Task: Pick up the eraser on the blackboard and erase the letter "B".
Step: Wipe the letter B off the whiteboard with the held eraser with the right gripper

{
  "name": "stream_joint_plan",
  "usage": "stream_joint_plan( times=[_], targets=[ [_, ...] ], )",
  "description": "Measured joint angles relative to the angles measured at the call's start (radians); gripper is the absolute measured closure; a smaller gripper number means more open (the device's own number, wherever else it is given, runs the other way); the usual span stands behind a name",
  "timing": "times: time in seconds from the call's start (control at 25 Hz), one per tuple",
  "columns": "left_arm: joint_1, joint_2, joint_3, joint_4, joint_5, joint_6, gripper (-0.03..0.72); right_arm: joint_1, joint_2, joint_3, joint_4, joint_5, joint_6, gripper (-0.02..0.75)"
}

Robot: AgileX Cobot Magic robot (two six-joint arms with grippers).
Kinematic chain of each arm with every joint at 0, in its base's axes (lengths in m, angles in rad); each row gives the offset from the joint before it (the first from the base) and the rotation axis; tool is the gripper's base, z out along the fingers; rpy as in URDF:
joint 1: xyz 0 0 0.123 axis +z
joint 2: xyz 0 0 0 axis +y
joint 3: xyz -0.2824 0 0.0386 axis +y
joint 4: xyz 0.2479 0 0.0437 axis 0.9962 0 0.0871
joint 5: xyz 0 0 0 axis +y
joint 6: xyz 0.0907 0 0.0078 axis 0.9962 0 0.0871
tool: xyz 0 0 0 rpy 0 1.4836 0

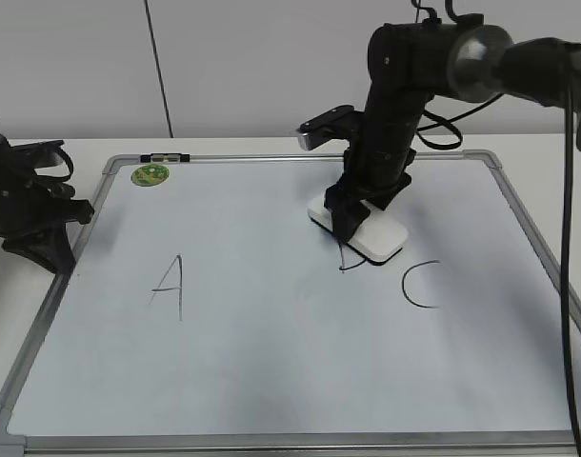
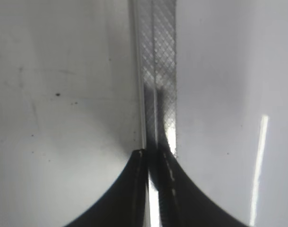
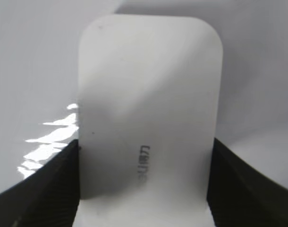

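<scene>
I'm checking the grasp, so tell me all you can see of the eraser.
The eraser is a smooth white oblong block, plastic by its look, with rounded corners and small grey print on top. It lies flat on the board between the A and the C, over the B's place. The right pincer clamps its long sides.

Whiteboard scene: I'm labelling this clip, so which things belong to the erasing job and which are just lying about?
In the job: eraser, right gripper shut on it, blackboard, remnant of the letter "B".
Lying about: "A", "C", green magnet, idle left gripper.
</scene>
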Motion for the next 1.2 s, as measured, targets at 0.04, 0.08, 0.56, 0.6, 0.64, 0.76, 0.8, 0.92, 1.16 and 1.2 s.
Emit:
stream_joint_plan(
  times=[0.04, 0.08, 0.56, 0.6, 0.64, 0.76, 0.8, 0.92, 1.16, 1.2],
  targets=[
    [0.000, 0.000, 0.000, 0.000, 0.000, 0.000, 0.657, 0.014, 0.000, 0.000, 0.005, 0.002, -0.002, 0.198],
    [0.000, 0.000, 0.000, 0.000, 0.000, 0.000, 0.657, 0.029, 0.000, 0.000, 0.009, 0.004, -0.004, 0.198],
    [0.000, 0.000, 0.000, 0.000, 0.000, 0.000, 0.657, 0.126, 0.002, 0.000, 0.021, 0.004, -0.022, 0.199],
    [0.000, 0.000, 0.000, 0.000, 0.000, 0.000, 0.657, 0.126, 0.002, 0.000, 0.008, 0.004, -0.022, 0.199],
    [0.000, 0.000, 0.000, 0.000, 0.000, 0.000, 0.657, 0.126, 0.002, 0.000, -0.003, 0.002, -0.017, 0.199],
    [0.000, 0.000, 0.000, 0.000, 0.000, 0.000, 0.657, 0.123, 0.002, 0.000, -0.014, -0.004, 0.010, 0.199],
    [0.000, 0.000, 0.000, 0.000, 0.000, 0.000, 0.657, 0.120, 0.002, 0.000, -0.014, -0.006, 0.017, 0.199],
    [0.000, 0.000, 0.000, 0.000, 0.000, 0.000, 0.657, 0.103, 0.002, 0.000, -0.019, -0.013, 0.030, 0.199],
    [0.000, 0.000, 0.000, 0.000, 0.000, 0.000, 0.657, 0.040, 0.002, 0.000, -0.020, -0.024, 0.041, 0.199],
    [0.000, 0.000, 0.000, 0.000, 0.000, 0.000, 0.657, 0.033, 0.002, 0.000, -0.020, -0.024, 0.041, 0.199]
  ],
)
